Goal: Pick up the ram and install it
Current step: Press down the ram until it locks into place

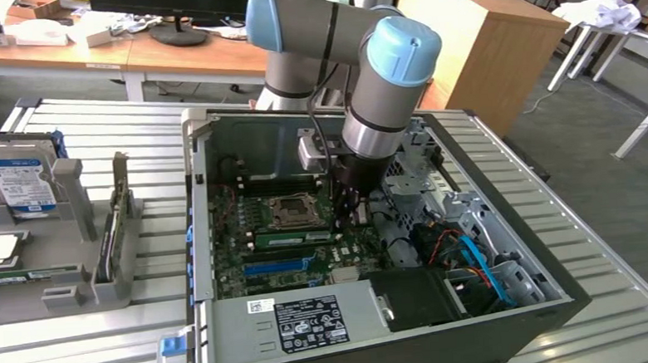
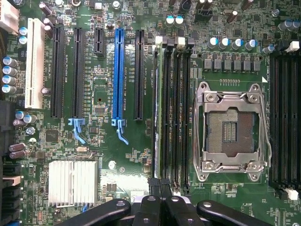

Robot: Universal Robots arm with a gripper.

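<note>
Exterior view: the gripper (image 1: 354,209) reaches into the open computer case (image 1: 552,303) over the motherboard (image 1: 264,253). Wrist view: jaws pinched together, the ram (image 2: 163,113) seated edge-on in a black slot (beside the CPU socket (image 2: 232,131))

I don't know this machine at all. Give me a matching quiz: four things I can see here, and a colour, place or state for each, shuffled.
Things:
1. ram
2. gripper
3. hard drive
4. long slot strip

Descriptions:
A. bright blue
B. outside the computer case, in a grey rack
C. shut, at one end of the ram
D. green, on edge in a black slot beside the processor socket

Pairs: 1-D, 2-C, 3-B, 4-A
</note>
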